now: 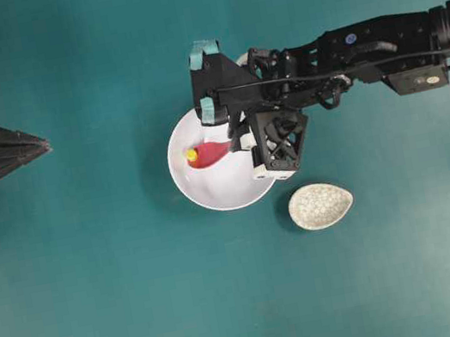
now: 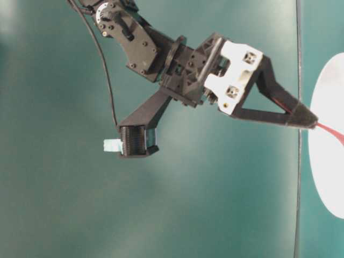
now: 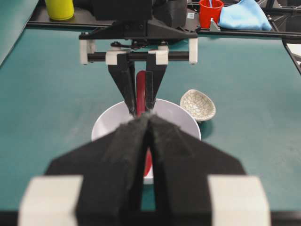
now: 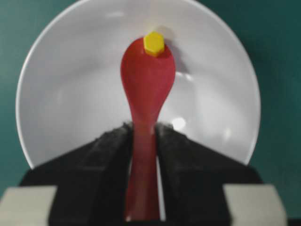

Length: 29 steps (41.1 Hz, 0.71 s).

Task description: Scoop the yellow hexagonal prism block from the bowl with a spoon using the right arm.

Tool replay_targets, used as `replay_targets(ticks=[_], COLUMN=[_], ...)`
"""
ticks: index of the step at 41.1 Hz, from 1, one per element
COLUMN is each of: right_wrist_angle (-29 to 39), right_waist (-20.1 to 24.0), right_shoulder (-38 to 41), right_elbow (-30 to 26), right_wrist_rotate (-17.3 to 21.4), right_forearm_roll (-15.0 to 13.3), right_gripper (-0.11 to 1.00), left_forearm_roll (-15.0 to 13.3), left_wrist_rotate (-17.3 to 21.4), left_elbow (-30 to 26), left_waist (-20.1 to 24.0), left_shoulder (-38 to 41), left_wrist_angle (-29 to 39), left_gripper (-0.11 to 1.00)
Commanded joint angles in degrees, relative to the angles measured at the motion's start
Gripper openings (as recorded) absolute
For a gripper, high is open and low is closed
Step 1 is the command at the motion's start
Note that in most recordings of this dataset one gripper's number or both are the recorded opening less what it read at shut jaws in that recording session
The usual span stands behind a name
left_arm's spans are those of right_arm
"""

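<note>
Overhead view shows the right pincer [image 1: 241, 135] clamped on the short handle of the pink-red spoon [image 1: 209, 155], the scoop reaching toward nine o'clock inside the white bowl [image 1: 229, 190]. The yellow hexagonal prism block [image 1: 192, 153] sits at the very tip of the scoop, near the bowl's nine o'clock wall. From the right wrist camera the block [image 4: 154, 43] lies at twelve o'clock of the scoop [image 4: 148, 80], touching its front lip; whether it is fully aboard or only nudged against the edge cannot be told. The left pincer [image 3: 148, 127] rests well apart at the tabletop's [image 1: 102, 312] nine o'clock side, its fingers together and holding nothing.

The step in hand appears to be getting the block properly into the scoop. To do it well, the spoon's lip should probably stay low against the bowl floor while it eases forward, so the curved wall helps roll the block back into the hollow. Only then should the tip tilt up, slowly, with the scoop kept level side to side. A quick lift risks flicking so small a piece off the glossy rim. A speckled oval dish [image 1: 320, 205] sits just beside the bowl at four o'clock.
</note>
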Motion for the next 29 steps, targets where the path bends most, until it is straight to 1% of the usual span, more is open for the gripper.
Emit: replay_targets(ticks=[1, 20, 29], right_wrist_angle=[-1.5, -6.3, -10.7], right_waist=[0.3, 1.5, 1.6], right_shoulder=[-2.6, -6.1, -8.5], right_elbow=[0.3, 4.9, 7.6], right_wrist_rotate=[0.1, 0.1, 0.1], right_forearm_roll=[0.4, 0.5, 0.6], right_gripper=[0.25, 0.25, 0.25], left_forearm_roll=[0.1, 0.1, 0.1], left_wrist_rotate=[0.1, 0.1, 0.1], left_elbow=[-1.4, -1.4, -1.5], left_waist=[0.2, 0.2, 0.2], left_shoulder=[0.4, 0.4, 0.3], left_wrist_angle=[-0.7, -0.7, -0.7], left_gripper=[0.0, 0.0, 0.0])
